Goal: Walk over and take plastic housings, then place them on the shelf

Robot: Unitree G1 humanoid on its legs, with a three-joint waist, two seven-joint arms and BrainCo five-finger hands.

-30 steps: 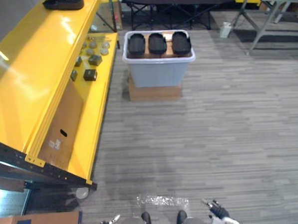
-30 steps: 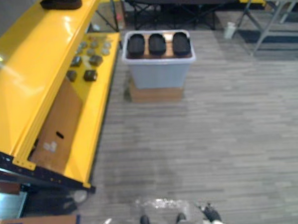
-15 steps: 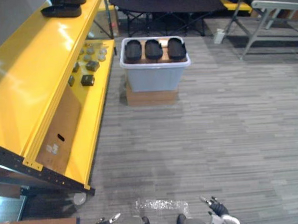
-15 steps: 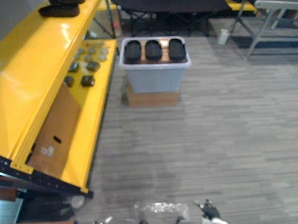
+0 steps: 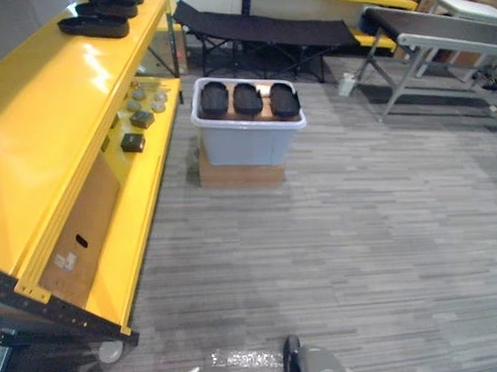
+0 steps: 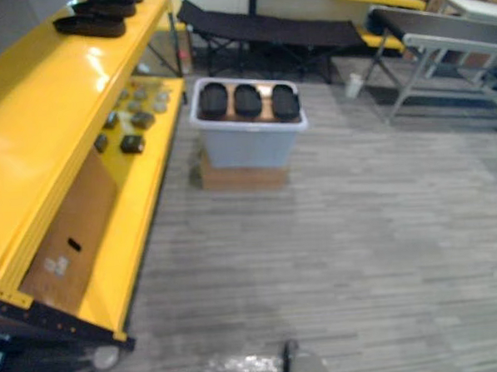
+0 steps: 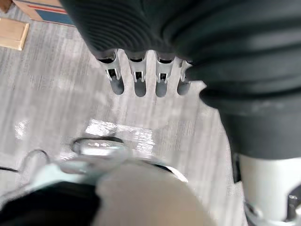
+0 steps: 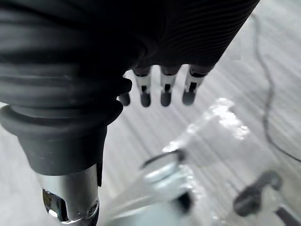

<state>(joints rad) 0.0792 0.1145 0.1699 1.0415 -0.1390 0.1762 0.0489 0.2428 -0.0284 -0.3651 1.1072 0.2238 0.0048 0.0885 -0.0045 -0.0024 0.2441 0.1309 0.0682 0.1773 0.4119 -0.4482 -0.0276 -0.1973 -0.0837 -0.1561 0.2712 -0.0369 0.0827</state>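
Well short of the grey tub (image 5: 246,143), the left hand (image 7: 139,77) and the right hand (image 8: 165,88) hang over the floor (image 5: 377,254) with fingers straight and slack, neither holding anything. That loose carriage reads as a walking posture, with the reach not yet begun. Ahead, the tub sits raised on a cardboard box (image 5: 241,175), which probably brings its rim nearer to hand height. Inside it, three black plastic housings (image 5: 246,99) lie side by side near its top, on what looks like a brown layer beneath, each oval and apparently easy to lift singly. Left of the tub runs the yellow shelf (image 5: 46,138), close enough that a short turn should serve for placing. Shelved housings (image 5: 94,26) of the same kind already rest on its upper level, beyond the tub's far-left corner. On the lower level, just left of the tub, lie small dark parts (image 5: 132,142), and nearer than the tub a cardboard sheet (image 5: 80,232). Behind the tub stands a black folding cot (image 5: 265,31).
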